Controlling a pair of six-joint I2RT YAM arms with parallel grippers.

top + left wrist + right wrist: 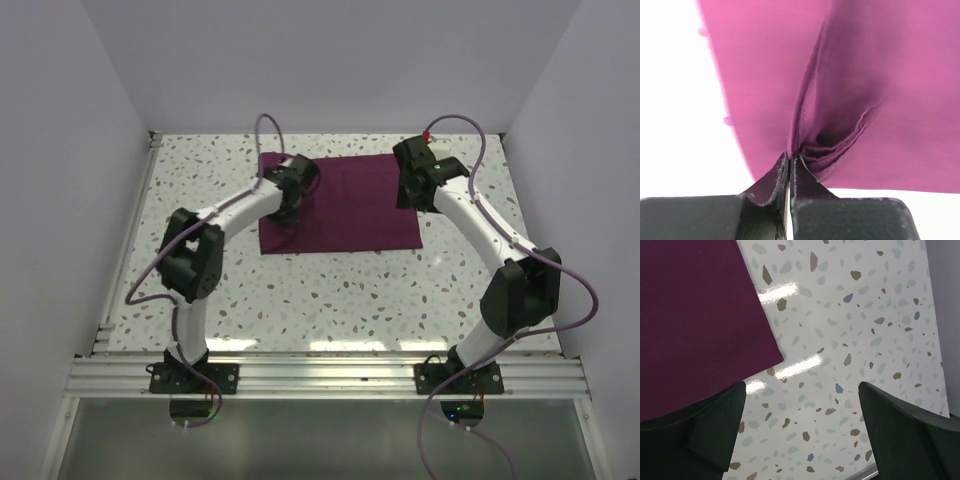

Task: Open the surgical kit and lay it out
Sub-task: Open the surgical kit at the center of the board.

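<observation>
The surgical kit's maroon cloth wrap (350, 205) lies folded flat at the back middle of the table. My left gripper (297, 197) is over its left part, shut on a pinched fold of the cloth (805, 150), which puckers into pleats at the fingertips. My right gripper (408, 188) is open and empty above the wrap's right edge. In the right wrist view a corner of the cloth (700, 315) lies by the left finger, with bare table between the fingers (802, 410). No steel tray, tweezers or forceps are in view.
The speckled terrazzo tabletop (330, 300) spreads in front of and around the wrap. White walls enclose the left, back and right. A metal rail (330, 375) runs along the near edge by the arm bases.
</observation>
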